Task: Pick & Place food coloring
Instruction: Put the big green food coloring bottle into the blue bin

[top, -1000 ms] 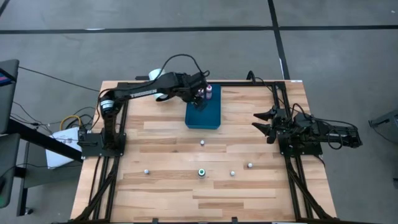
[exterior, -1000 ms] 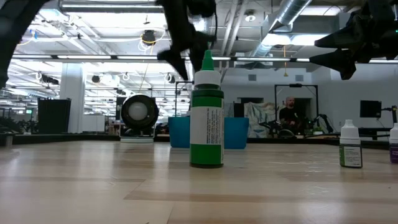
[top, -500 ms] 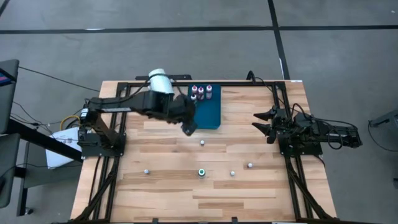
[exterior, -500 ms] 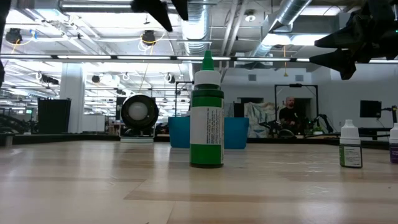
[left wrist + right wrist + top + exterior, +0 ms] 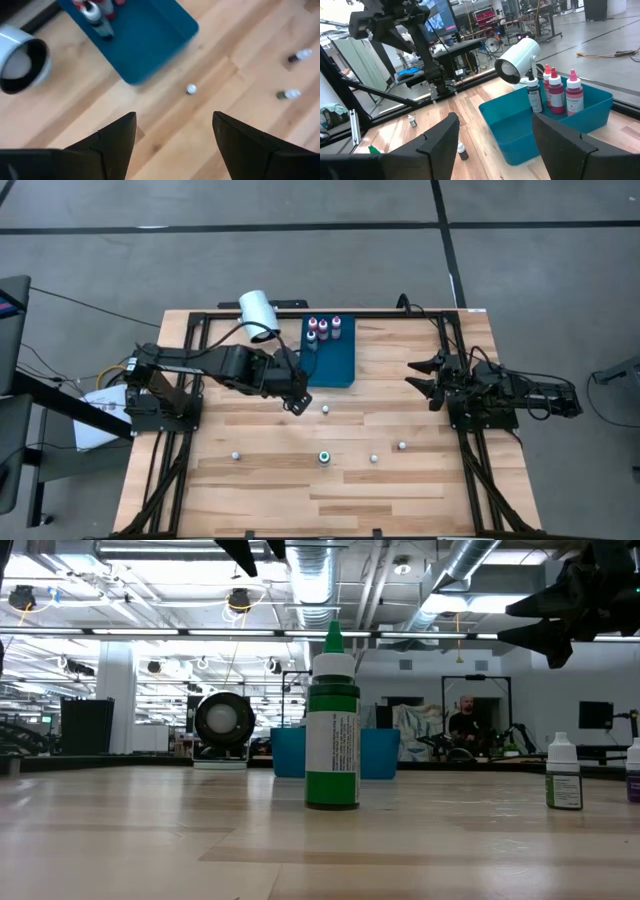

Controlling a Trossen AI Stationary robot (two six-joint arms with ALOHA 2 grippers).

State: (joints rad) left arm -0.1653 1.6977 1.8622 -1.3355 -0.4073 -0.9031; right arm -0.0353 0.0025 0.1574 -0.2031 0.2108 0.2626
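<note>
Several food coloring bottles (image 5: 323,328) stand in the far end of a blue tray (image 5: 332,365). Others stand loose on the table, each on its base: a whitish one (image 5: 325,409) just in front of the tray, a green one (image 5: 332,730) nearer the front, and small ones (image 5: 402,446) beside it. My left gripper (image 5: 298,405) hovers open above the table, left of the whitish bottle (image 5: 191,89), with nothing between its fingers. My right gripper (image 5: 420,380) waits open at the table's right side.
A white cylinder (image 5: 258,313) lies at the far edge, left of the tray. Black frame rails (image 5: 455,370) run along the table's left, right and far sides. Bare wood (image 5: 260,480) lies between the loose bottles at the front.
My left gripper has come away from the bottles at the tray's far end. It has swung toward the table's near edge and a little left, rising as it went, and has stayed open. The bottles in the tray stand where they were.
</note>
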